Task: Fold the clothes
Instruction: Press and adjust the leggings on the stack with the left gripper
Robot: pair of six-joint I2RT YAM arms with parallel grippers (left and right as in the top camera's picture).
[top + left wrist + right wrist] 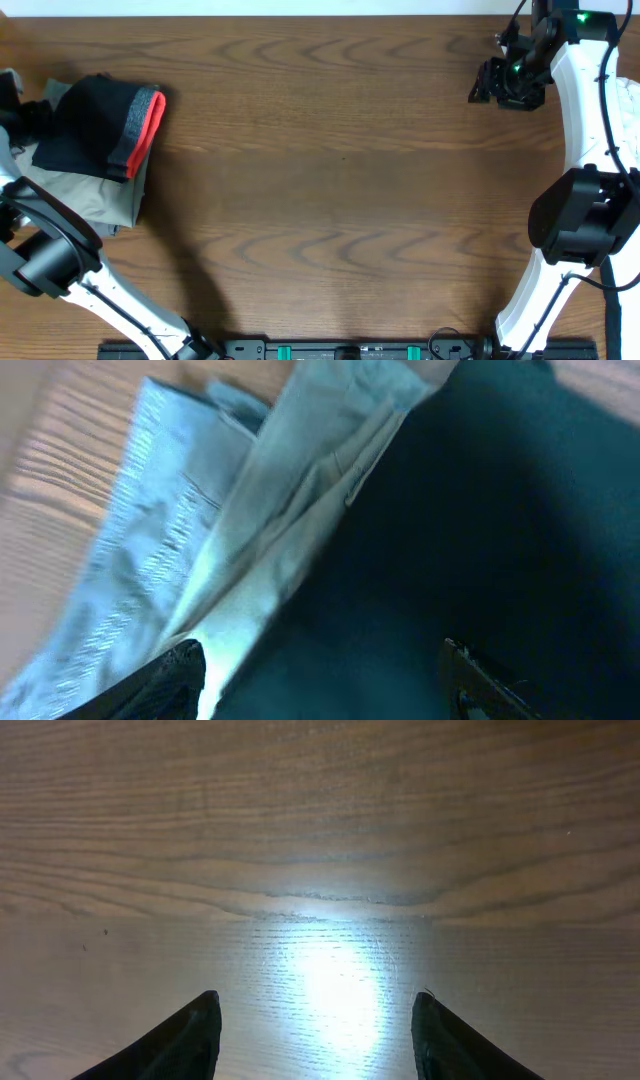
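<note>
L gripper (320,655) wide, empty, low over black pants (500,510); R gripper (315,998) apart, empty, above table (300,820).

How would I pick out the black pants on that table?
At the wooden table's far left end lies a clothes pile. The black pants sit atop tan trousers; only they show a grey waistband edged bright red-orange.

Left arm (45,260) bent at lower left of frame, left gripper (320,650) jaws parted, right arm (580,110) reaching along right edge, right gripper (315,997) at upper right, jaws apart.
</note>
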